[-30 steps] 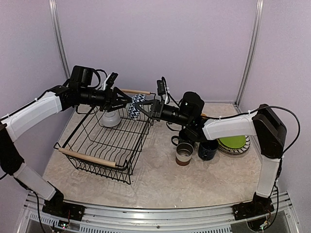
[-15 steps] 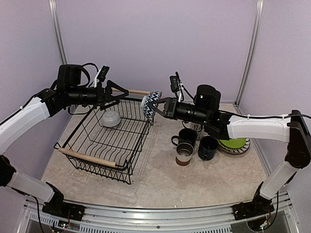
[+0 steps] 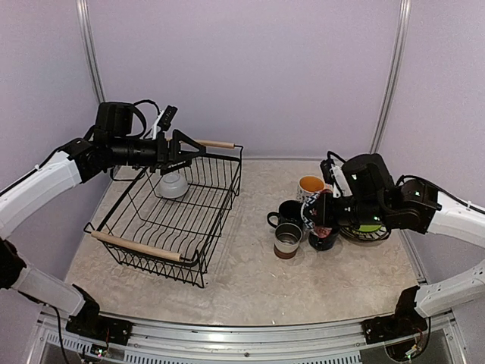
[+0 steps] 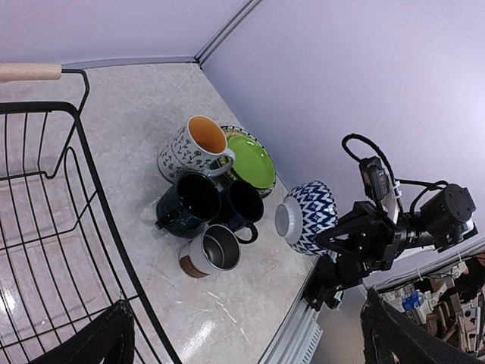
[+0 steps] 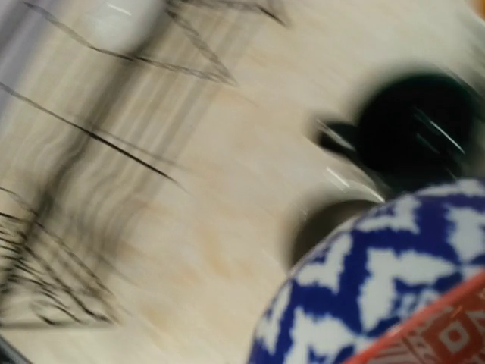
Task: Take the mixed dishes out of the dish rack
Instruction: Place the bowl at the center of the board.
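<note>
The dish rack (image 3: pixel 163 227) is a black wire basket with wooden handles, standing on the left. One white bowl (image 3: pixel 173 184) lies in its far end. My left gripper (image 3: pixel 194 152) hovers open over the rack's far handle, holding nothing; its dark fingertips (image 4: pixel 102 341) frame the left wrist view. My right gripper (image 3: pixel 323 218) is shut on a blue-and-white patterned bowl (image 4: pixel 311 214), held on its side above the mugs. The right wrist view is blurred, with that bowl (image 5: pixel 379 292) filling its lower right corner.
On the table right of the rack stand a patterned white mug (image 3: pixel 311 186) with an orange inside, two dark mugs (image 4: pixel 189 203) (image 4: pixel 244 202), a small metal cup (image 3: pixel 287 240) and a lime green plate (image 4: pixel 251 161) stacked on another plate.
My left gripper let go of the patterned bowl and opened wide. The right arm carried the bowl from the rack's far corner rightward and down, over the mugs.
</note>
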